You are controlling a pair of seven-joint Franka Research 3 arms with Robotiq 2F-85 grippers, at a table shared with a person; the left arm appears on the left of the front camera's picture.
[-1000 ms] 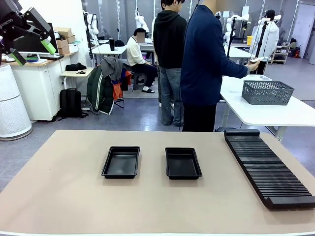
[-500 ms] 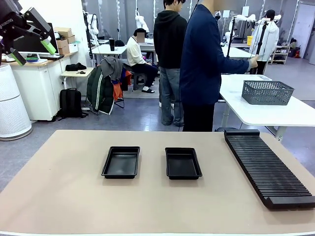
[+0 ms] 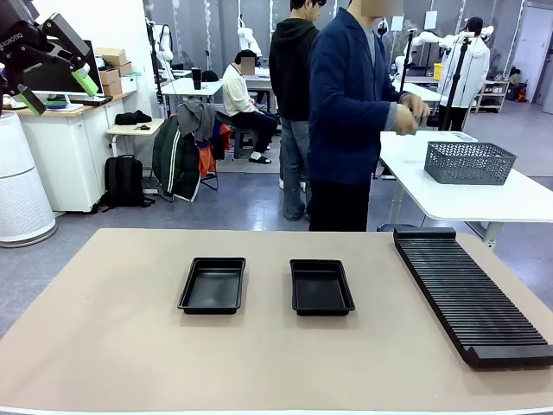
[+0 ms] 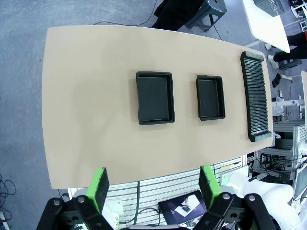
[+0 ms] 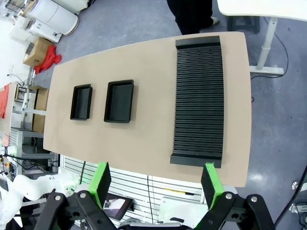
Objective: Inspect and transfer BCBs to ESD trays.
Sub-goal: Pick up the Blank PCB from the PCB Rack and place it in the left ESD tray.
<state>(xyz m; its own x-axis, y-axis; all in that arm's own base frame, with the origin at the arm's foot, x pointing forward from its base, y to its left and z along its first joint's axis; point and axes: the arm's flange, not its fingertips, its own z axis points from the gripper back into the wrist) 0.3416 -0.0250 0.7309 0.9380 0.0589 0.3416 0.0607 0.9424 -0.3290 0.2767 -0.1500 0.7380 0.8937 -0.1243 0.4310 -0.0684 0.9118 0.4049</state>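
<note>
The left gripper (image 3: 58, 90) hangs high above the table's (image 3: 112, 346) left side, well apart from everything on it. White lettering on its black body reads partly as "ROBOTIQ". Its two green-padded fingers stand wide apart and hold nothing.

In the left wrist view, the left gripper (image 4: 154, 184) looks down on two empty black ESD trays (image 4: 155, 97) lying side by side far beyond its fingertips, with a long black slotted rack (image 4: 256, 96) past the smaller-looking tray.

The right gripper (image 5: 156, 183) is also spread wide and empty. Far beyond its fingers lies the slotted rack (image 5: 198, 100), with the ESD trays (image 5: 119, 101) off toward its left finger.

From the front, the ESD trays (image 3: 212, 284) sit mid-table. The slotted rack (image 3: 471, 294) lies along the right edge. A person (image 3: 350, 112) in a navy jacket stands beyond the table with both hands together at chest height, near a grey basket (image 3: 469, 162).
</note>
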